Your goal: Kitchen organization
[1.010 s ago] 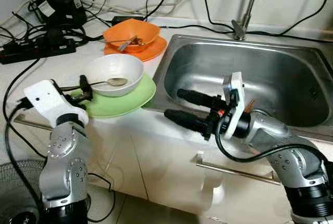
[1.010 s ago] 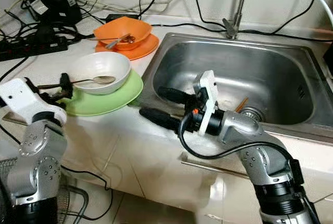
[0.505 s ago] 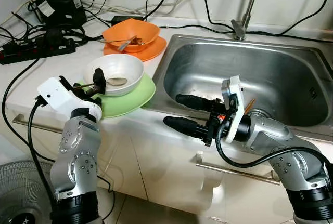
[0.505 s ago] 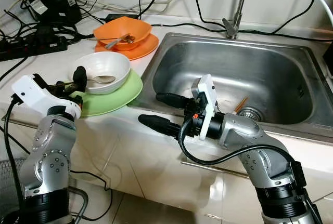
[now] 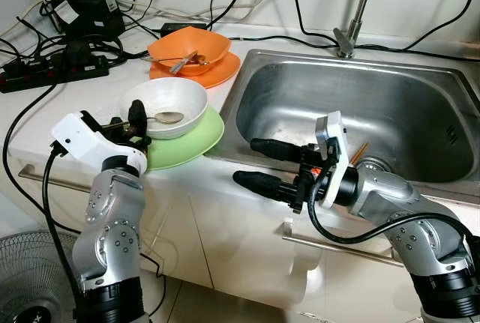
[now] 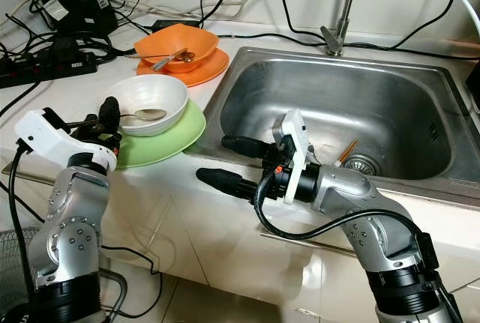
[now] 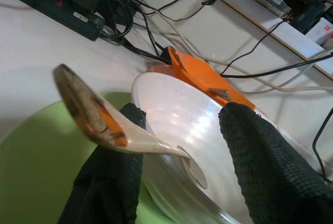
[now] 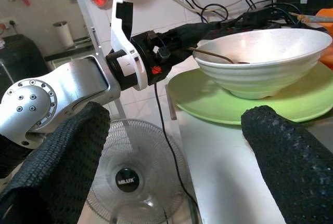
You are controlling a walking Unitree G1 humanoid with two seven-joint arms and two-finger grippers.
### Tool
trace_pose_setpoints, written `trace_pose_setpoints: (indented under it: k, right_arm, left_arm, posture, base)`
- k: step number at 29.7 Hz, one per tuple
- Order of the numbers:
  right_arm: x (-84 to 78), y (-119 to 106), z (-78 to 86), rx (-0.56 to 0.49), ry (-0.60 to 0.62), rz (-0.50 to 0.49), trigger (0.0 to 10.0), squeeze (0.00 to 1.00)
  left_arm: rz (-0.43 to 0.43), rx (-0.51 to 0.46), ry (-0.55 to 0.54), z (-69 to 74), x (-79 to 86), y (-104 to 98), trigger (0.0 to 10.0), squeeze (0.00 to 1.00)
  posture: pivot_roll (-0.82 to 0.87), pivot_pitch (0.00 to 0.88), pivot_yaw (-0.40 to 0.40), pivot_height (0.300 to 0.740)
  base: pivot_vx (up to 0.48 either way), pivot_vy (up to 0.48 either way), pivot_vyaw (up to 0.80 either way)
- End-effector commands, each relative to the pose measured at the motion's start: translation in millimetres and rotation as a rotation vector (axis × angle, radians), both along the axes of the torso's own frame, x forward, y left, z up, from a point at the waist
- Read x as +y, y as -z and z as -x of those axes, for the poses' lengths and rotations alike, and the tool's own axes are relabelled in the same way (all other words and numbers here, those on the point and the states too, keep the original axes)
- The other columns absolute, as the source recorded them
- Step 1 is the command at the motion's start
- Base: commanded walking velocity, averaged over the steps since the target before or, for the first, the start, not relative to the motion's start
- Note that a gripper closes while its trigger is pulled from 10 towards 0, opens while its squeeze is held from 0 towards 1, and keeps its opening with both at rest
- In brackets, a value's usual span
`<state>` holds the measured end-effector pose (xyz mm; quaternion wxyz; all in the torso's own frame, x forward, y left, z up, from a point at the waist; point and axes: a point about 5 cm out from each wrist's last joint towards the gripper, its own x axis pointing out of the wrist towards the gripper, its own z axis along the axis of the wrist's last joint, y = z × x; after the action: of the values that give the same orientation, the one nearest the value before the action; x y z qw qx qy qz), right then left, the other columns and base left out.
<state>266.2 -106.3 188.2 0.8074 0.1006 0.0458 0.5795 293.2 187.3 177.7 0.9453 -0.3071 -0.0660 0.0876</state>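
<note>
A white bowl (image 5: 169, 98) sits on a green plate (image 5: 196, 142) on the counter, left of the sink. A metal spoon (image 5: 166, 118) lies in the bowl, its handle (image 7: 86, 107) sticking out over the rim. My left gripper (image 5: 127, 118) is at the bowl's left rim, open, with the spoon handle and the rim between its fingers (image 7: 260, 172). My right gripper (image 5: 259, 162) is open over the counter's front edge beside the sink, pointing toward the green plate, which it does not touch. Farther back, an orange bowl (image 5: 191, 44) holding a spoon stands on an orange plate (image 5: 219, 76).
The steel sink (image 5: 420, 91) is on the right, with a tap (image 5: 351, 19) behind it and an orange stick (image 5: 358, 151) by the drain. A power strip (image 5: 52, 70) and tangled cables cover the back left of the counter. A fan (image 5: 26, 278) stands on the floor.
My left gripper has moved up to the white bowl's rim and now straddles the spoon handle. The right gripper has drifted slightly left and down.
</note>
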Motion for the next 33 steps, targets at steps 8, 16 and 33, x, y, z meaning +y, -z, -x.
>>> trace_pose_setpoints:
  k: [8,16,33]
  right_arm:
    - [1.4,1.6,2.2,-0.001,-0.010,0.008,10.0,0.00]
    - [1.7,2.1,2.1,-0.002,-0.007,0.009,10.0,0.00]
    - [2.7,2.7,2.8,0.001,-0.012,0.004,10.0,0.00]
  left_arm:
    - [0.024,-0.030,-0.033,4.3,6.0,-6.2,0.0,0.00]
    - [0.033,-0.032,-0.024,3.6,4.8,-7.1,0.0,0.00]
    - [0.061,-0.027,-0.011,2.9,4.3,-6.1,0.0,0.00]
  posture:
    - [-0.06,0.010,0.072,0.740]
    - [-0.06,0.007,0.074,0.740]
    - [-0.06,0.008,0.076,0.740]
  base:
    - [0.000,0.000,0.00]
    - [0.000,0.000,0.00]
    - [0.000,0.000,0.00]
